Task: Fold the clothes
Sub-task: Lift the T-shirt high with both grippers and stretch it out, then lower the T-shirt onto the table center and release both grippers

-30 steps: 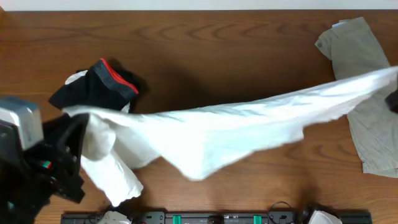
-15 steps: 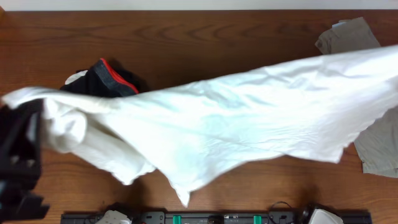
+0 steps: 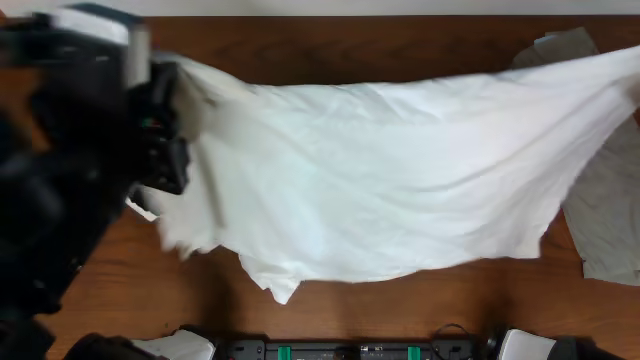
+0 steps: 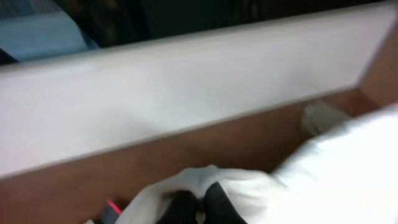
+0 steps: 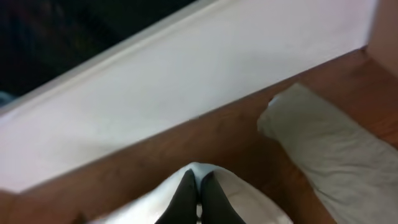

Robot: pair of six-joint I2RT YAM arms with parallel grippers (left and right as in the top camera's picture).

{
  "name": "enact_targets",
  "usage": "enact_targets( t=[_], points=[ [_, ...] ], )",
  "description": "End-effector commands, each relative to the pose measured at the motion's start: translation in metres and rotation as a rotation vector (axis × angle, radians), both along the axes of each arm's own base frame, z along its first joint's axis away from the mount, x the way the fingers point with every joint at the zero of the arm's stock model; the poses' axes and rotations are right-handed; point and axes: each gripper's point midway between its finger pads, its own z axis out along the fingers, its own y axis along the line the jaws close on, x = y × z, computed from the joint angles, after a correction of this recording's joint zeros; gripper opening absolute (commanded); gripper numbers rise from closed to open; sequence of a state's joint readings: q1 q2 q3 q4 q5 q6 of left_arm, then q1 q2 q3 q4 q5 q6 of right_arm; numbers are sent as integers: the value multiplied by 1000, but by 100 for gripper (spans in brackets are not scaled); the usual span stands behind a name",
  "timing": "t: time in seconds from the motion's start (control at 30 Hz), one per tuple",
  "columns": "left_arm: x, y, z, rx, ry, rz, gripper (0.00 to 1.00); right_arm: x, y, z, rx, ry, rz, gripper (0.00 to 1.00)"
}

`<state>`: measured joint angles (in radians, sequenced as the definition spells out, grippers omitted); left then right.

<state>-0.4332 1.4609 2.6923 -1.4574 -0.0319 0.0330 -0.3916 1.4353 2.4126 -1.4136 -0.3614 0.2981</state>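
The white T-shirt (image 3: 390, 180) hangs stretched wide above the table, held by a corner at each end. My left gripper (image 4: 200, 202) is shut on its bunched left corner, and the left arm (image 3: 80, 170) looms large at the upper left of the overhead view. My right gripper (image 5: 198, 186) is shut on the right corner; it lies beyond the overhead view's right edge. The khaki-grey garment (image 3: 605, 220) lies flat at the right, partly under the shirt. Of the black garment only a red edge (image 4: 114, 206) shows in the left wrist view; the shirt hides it from overhead.
The brown wooden table (image 3: 400, 40) runs to a white wall (image 5: 186, 87) at its far side. A black rail with cables (image 3: 350, 350) lines the front edge.
The shirt has been raised and swept toward the far side, spreading out and covering the black garment. The left arm rose and moved from the front left to the back left.
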Motion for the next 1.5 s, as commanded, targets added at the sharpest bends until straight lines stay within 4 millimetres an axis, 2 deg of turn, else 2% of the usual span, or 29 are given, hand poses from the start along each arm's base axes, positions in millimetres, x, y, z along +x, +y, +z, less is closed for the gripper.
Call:
enact_targets(
  t=[0.0,0.07,0.2,0.27,0.37,0.47,0.57,0.73,0.9,0.97,1.0,1.1,1.2,1.27,1.33,1.37,1.47],
  points=[
    [-69,4,34,-150,-109,-129,6,-52,27,40,-119,-155,61,1],
    [-98,11,48,-192,-178,-164,6,-71,35,55,-149,-220,59,1],
    [-157,39,81,-267,-367,-173,6,-108,50,81,-192,-346,45,1],
    [-173,46,88,-282,-420,-176,6,-116,52,85,-201,-369,33,1],
    [-187,53,94,-283,-471,-177,6,-122,49,88,-183,-380,-5,1],
    [-181,53,92,-264,-463,-164,6,-119,47,87,-180,-377,-10,1],
    [-155,54,84,-235,-409,-94,6,-108,38,85,-162,-356,-34,1],
    [-99,34,69,-152,-305,-64,6,-74,13,71,-139,-276,-93,1],
    [-23,13,50,-14,-217,-6,6,-16,-12,42,-93,-154,-92,1],
    [10,-2,39,45,-181,-13,6,9,-22,29,-73,-109,-88,1],
    [33,-8,28,76,-149,4,6,23,-28,19,-59,-78,-87,1],
    [86,-23,1,131,-70,48,6,56,-38,-5,-24,-13,-63,1],
    [131,-35,-18,186,-49,77,6,86,-43,-20,-7,12,-19,1],
    [150,-41,-18,206,-75,86,6,98,-41,-19,-29,-14,32,1],
    [159,-45,-7,219,-134,81,6,102,-37,-11,-53,-49,74,1],
    [156,-45,2,206,-162,82,6,100,-35,-6,-58,-68,86,1],
    [131,-40,28,187,-237,71,6,83,-38,11,-82,-116,71,1]
  ],
)
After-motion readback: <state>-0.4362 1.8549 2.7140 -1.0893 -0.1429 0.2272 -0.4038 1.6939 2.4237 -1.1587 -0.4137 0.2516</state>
